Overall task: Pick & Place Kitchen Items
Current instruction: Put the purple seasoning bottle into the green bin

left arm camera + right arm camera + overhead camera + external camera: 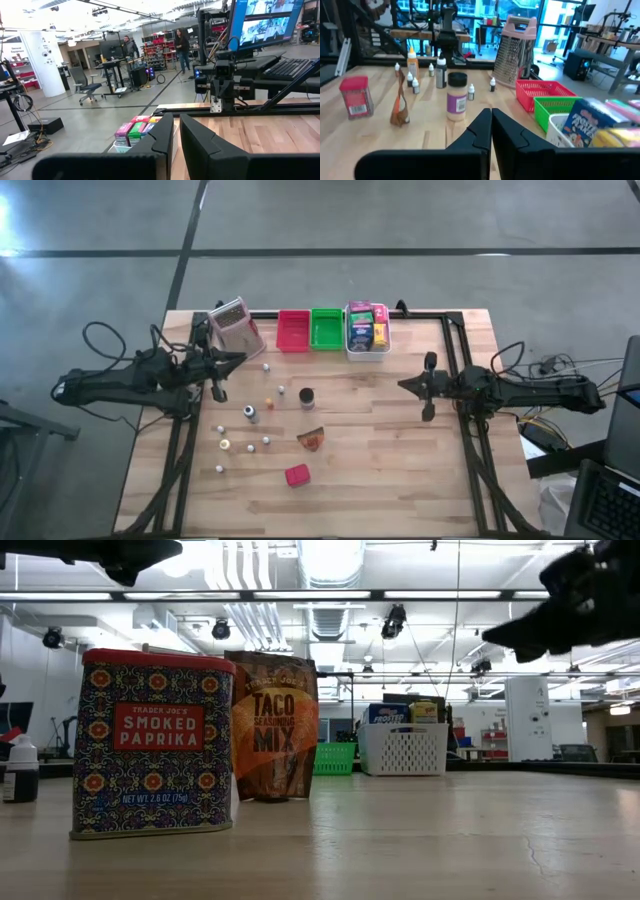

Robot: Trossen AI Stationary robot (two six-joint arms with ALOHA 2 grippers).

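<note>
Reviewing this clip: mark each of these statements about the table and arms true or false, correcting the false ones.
1. The white basket holds packets. True.
2. The red tray holds a jar. False: it looks empty.
3. The right gripper is shut and holds nothing. True.
4. The grater lies flat at the table's front edge. False: it stands near the back edge, beside the red tray.
5. The green tray sits between the red tray and the white basket. True.

Red paprika tin [297,475] upright nr front edge; taco mix packet [311,439] just behind – small bottles [250,413] scattered beside.
</note>
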